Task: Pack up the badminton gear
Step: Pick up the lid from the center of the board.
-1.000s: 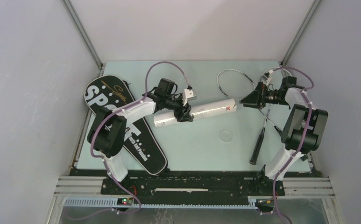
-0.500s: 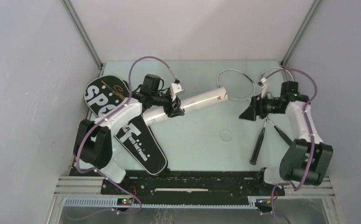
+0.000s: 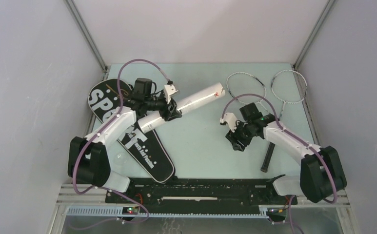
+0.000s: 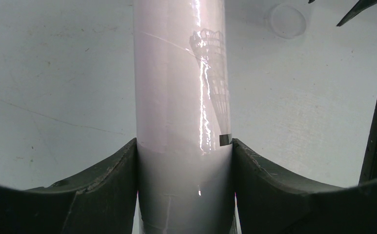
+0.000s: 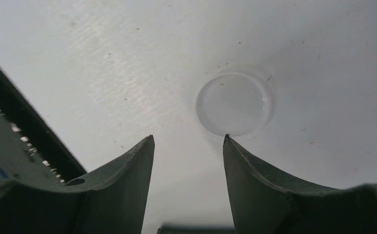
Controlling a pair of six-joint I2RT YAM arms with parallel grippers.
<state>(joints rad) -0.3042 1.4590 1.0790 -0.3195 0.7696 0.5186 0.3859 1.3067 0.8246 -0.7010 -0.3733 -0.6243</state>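
A long white tube (image 3: pixel 196 100) slants across the table's middle, and my left gripper (image 3: pixel 169 110) is shut on it near its lower end. The left wrist view shows both fingers (image 4: pixel 113 185) pressed against the tube (image 4: pixel 179 97). The black racquet-shaped bag (image 3: pixel 145 148) lettered "SPORT" lies on the left, under that arm. Two thin racquets lie at the back right, heads (image 3: pixel 245 87) side by side and one black handle (image 3: pixel 268 155) pointing toward me. My right gripper (image 3: pixel 236 143) hovers low over mid-table, open and empty (image 5: pixel 188 137).
A clear round lid (image 5: pixel 234 103) lies flat on the table just past my right fingertips; it also shows far off as the lid (image 4: pixel 287 19) in the left wrist view. The black base rail (image 3: pixel 201 187) runs along the near edge. Grey walls close in on three sides.
My left arm swung the tube's far end toward the back left. My right gripper left the racquets, moved to mid-table over the clear lid, and its jaws narrowed.
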